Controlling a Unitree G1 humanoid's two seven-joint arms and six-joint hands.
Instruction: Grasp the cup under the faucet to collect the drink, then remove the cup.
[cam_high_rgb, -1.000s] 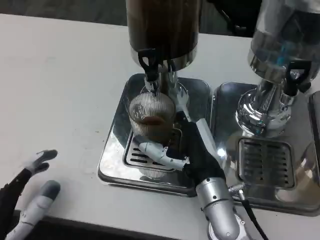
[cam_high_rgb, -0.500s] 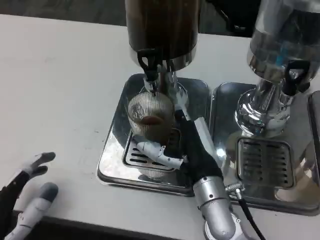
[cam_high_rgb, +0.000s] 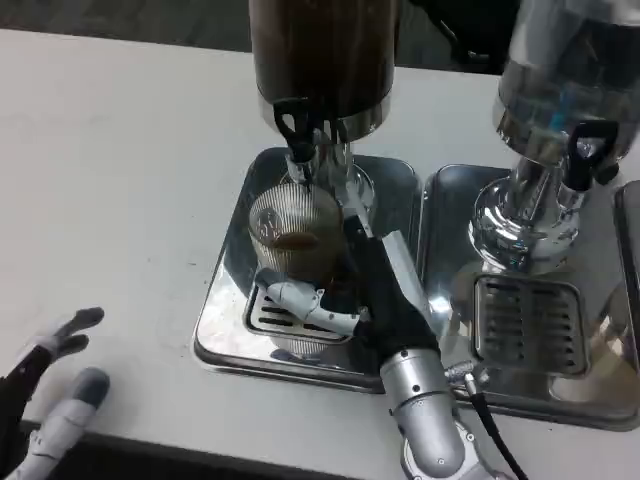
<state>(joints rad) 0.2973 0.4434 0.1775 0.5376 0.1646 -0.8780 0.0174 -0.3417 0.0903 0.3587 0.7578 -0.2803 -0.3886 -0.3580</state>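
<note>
The right hand's fingers (cam_high_rgb: 300, 300) wrap around the low part of the cup (cam_high_rgb: 295, 238) and are closing on it. The right hand (cam_high_rgb: 375, 300) sits on the shiny tray (cam_high_rgb: 225, 300), over the grate (cam_high_rgb: 275, 318). The cup is see-through with ribbed sides, and a little brown drink lies in its bottom. It stands right under the black faucet (cam_high_rgb: 297, 125) of the dark drink tank (cam_high_rgb: 322, 60). The faucet tip is just above the cup's rim.

The tray's left edge meets the bare white table (cam_high_rgb: 110, 180), where there is lots of room. On the right, a second tray (cam_high_rgb: 450, 200) with a silver tank (cam_high_rgb: 560, 110) sits very close.

The left hand (cam_high_rgb: 50, 400) hovers by the near table edge, fingers spread, holding nothing.
</note>
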